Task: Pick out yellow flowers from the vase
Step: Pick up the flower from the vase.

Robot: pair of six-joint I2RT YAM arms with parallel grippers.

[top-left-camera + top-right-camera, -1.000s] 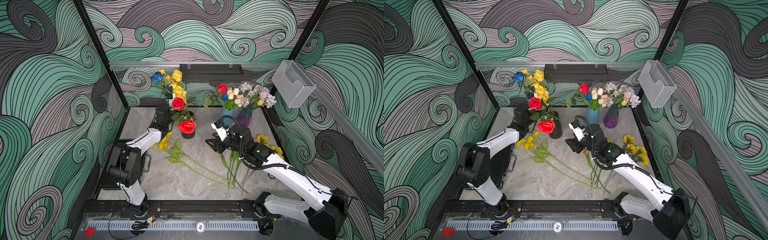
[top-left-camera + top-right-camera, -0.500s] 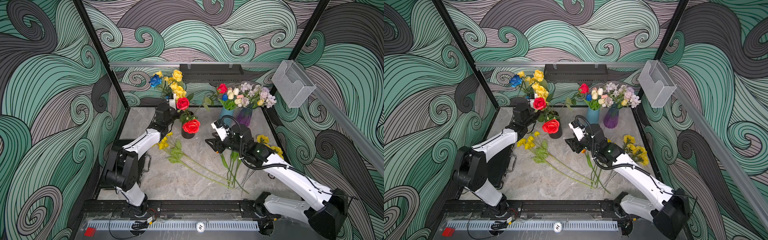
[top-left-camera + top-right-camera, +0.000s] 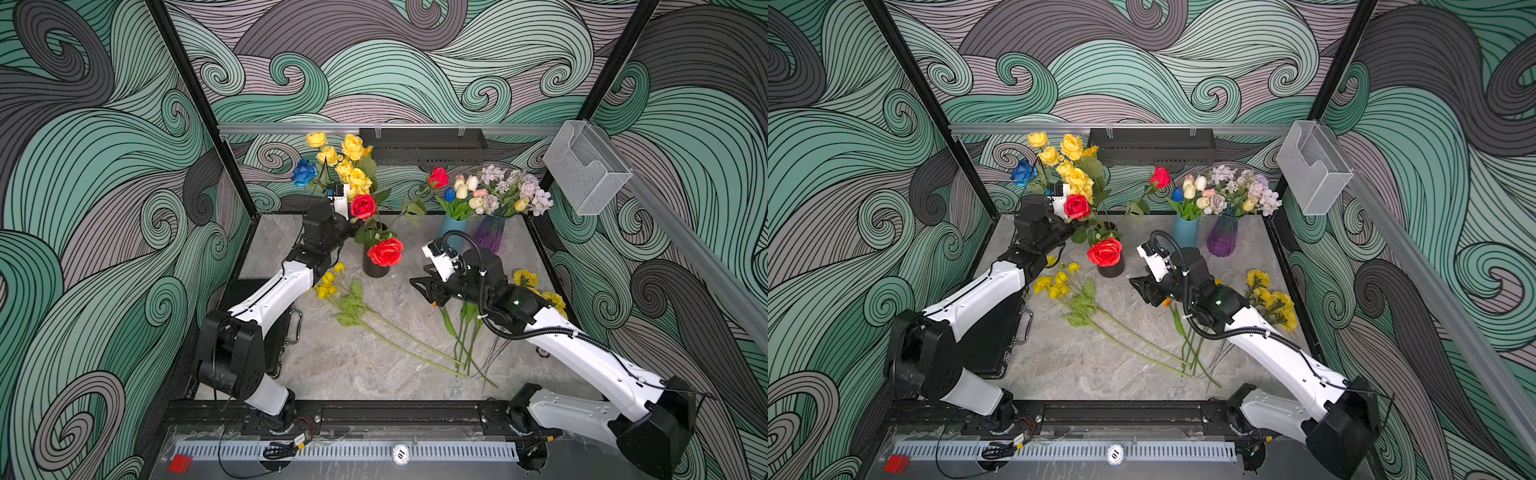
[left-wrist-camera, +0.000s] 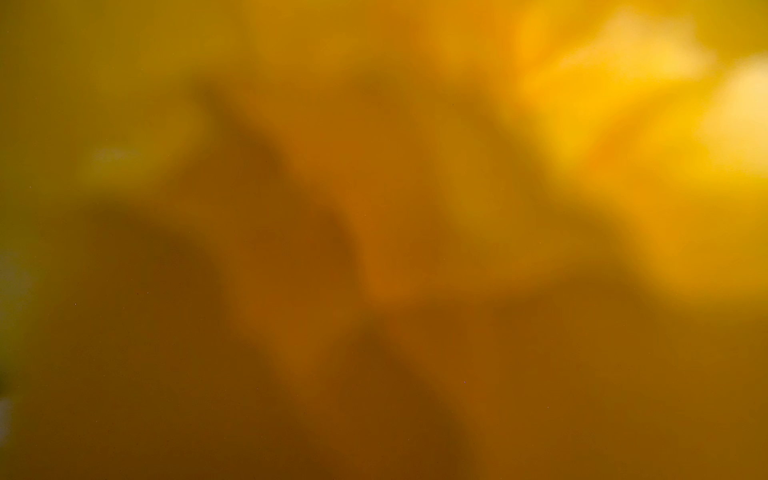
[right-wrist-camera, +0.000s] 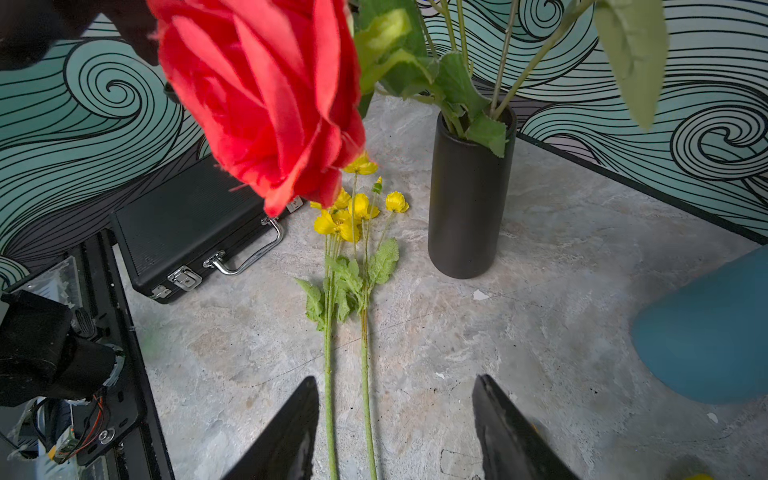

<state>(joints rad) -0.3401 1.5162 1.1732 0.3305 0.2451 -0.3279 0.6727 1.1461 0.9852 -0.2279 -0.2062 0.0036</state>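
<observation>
Step in hand, by the look of it: the tall spray of yellow fabric roses is to be pulled out of the matte black cylinder vase, which is parked around 12 o'clock on the grey marble-look tabletop. The left claw is buried in the leaves at 11 o'clock and is shut tight. What's pinched can't be made out. A rose stem is guessed, since the left wrist view is swamped in yellow blur. Next, a straight upward lift is called for, so the floppy red fabric roses aren't dragged along. The right claw is held apart and empty over the green stems of small yellow blooms laid flat toward 9 o'clock.
</observation>
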